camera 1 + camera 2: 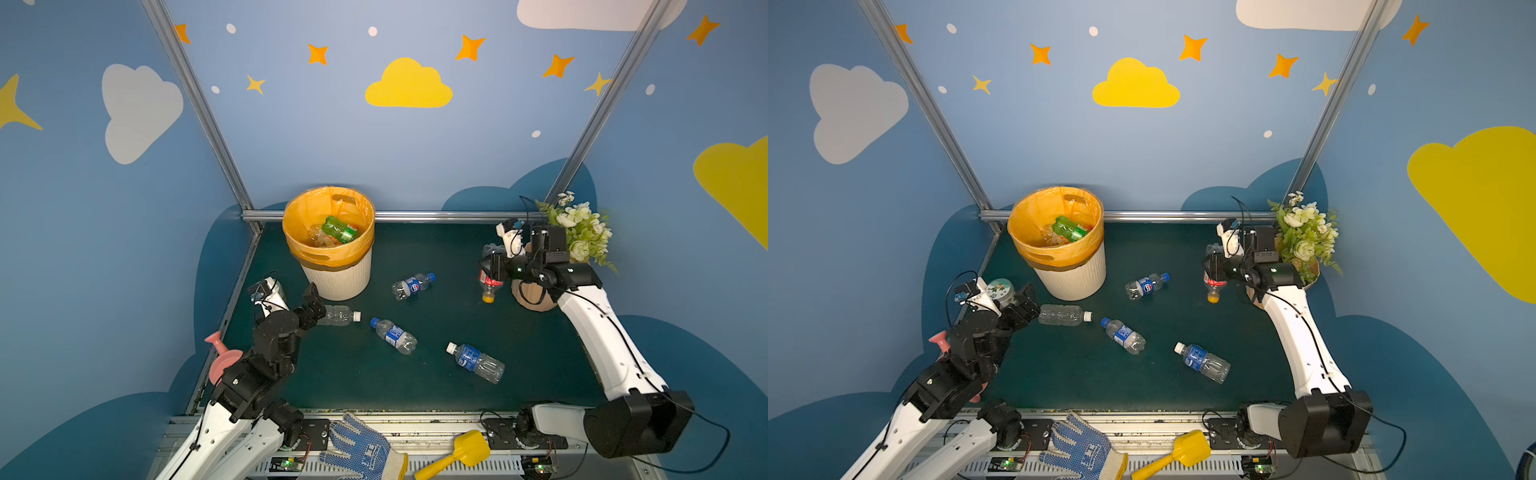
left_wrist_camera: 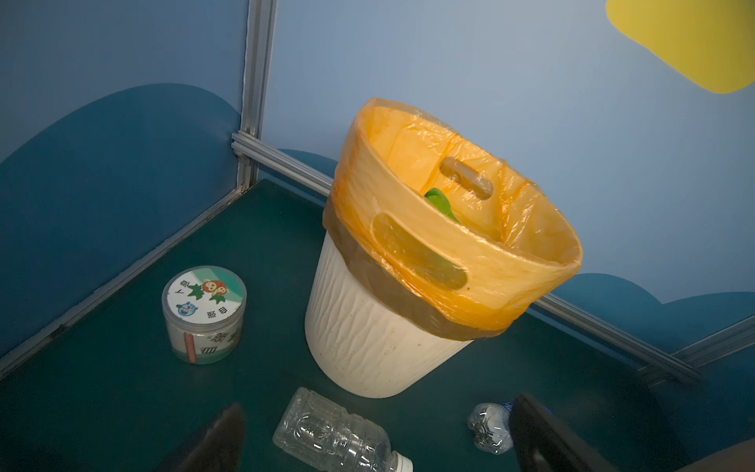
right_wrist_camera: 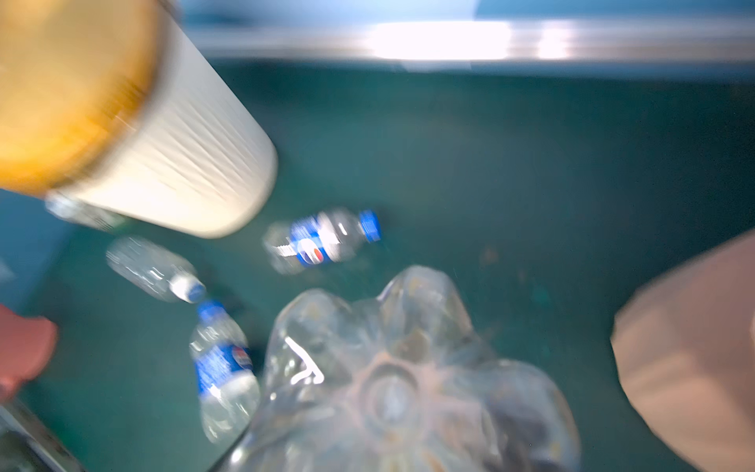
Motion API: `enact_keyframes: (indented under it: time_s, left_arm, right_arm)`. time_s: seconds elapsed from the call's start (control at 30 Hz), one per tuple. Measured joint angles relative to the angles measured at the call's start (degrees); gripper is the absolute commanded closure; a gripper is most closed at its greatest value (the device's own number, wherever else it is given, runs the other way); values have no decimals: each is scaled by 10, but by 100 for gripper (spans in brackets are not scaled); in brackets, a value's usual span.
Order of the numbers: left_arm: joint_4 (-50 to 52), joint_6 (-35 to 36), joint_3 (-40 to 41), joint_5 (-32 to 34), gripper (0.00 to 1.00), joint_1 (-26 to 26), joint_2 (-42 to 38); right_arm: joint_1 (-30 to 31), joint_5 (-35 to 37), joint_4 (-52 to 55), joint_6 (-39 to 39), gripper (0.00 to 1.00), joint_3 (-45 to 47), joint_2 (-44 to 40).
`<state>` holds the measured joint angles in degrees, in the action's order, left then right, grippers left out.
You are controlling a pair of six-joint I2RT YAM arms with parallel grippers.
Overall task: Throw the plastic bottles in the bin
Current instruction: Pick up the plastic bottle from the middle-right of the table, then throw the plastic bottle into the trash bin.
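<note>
My right gripper (image 1: 496,266) is shut on a clear plastic bottle (image 1: 489,284) with a red label. The bottle hangs orange cap down above the mat, beside the flower pot. Its base (image 3: 392,388) fills the blurred right wrist view. The bin (image 1: 336,278), cream with an orange bag, stands at the back left with a green bottle (image 1: 340,228) inside. My left gripper (image 1: 313,305) is open, its fingers (image 2: 543,437) on either side of a label-less bottle (image 2: 331,433) that lies by the bin's foot. Three blue-labelled bottles (image 1: 413,286) (image 1: 394,336) (image 1: 476,361) lie on the mat.
A peach pot (image 1: 536,297) with white flowers stands at the back right, behind the right arm. A short jar (image 2: 204,314) sits in the left corner near the bin. A pink object (image 1: 222,357) lies by the left arm. A glove (image 1: 361,449) and a yellow scoop (image 1: 461,453) rest on the front rail.
</note>
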<state>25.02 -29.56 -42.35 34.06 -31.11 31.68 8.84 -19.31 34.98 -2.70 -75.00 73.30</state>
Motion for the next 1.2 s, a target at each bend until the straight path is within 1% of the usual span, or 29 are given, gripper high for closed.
enact_keyframes:
  time_s: [0.1,0.17,0.27,0.33,0.5,0.6,0.63,0.7,0.77,0.8,0.9,0.93,0.97,1.0,1.07,1.13,1.2]
  left_arm:
    - [17,-22,10,6,0,1,-2]
    - [26,-34,17,8,0,3,-5]
    - [37,-50,25,9,0,4,-6]
    - [44,-56,26,7,0,5,-5]
    - [50,-63,26,-3,0,6,7]
    - [53,-65,26,-9,0,6,14]
    - [53,-66,26,-11,0,6,16]
    - [53,-68,26,-16,0,6,16]
    - [53,-73,26,-19,0,7,16]
    - [55,-75,26,-19,0,7,17]
    - [69,-85,23,-19,0,7,20]
    - [77,-87,22,-19,0,7,22]
    - [84,-89,20,-19,0,7,23]
    - [90,-90,20,-19,0,7,24]
    - [99,-90,19,-18,0,8,22]
    - [104,-90,19,-17,0,9,19]
    - [105,-88,19,-17,0,9,15]
  right_arm:
    - [4,-38,-70,-54,48,-29,-12]
    - [12,-51,-132,-94,46,-43,-15]
    - [40,-53,-224,-146,46,-63,-11]
    - [68,-52,-268,-170,45,-96,6]
    - [148,-45,-360,-199,45,-226,102]
    - [197,-41,-395,-213,45,-312,182]
    - [211,-39,-405,-218,43,-344,213]
    - [236,-37,-412,-226,39,-414,283]
    - [256,-39,-400,-235,34,-514,374]
    - [263,-42,-384,-240,31,-566,418]
    - [279,-44,-305,-241,20,-765,575]
    - [281,-44,-276,-239,18,-822,621]
    - [282,-44,-248,-239,16,-858,655]
    - [281,-44,-226,-239,15,-870,673]
    - [277,-41,-188,-236,11,-851,682]
    - [271,-32,-176,-220,10,-800,657]
    - [264,-22,-162,-202,10,-741,610]
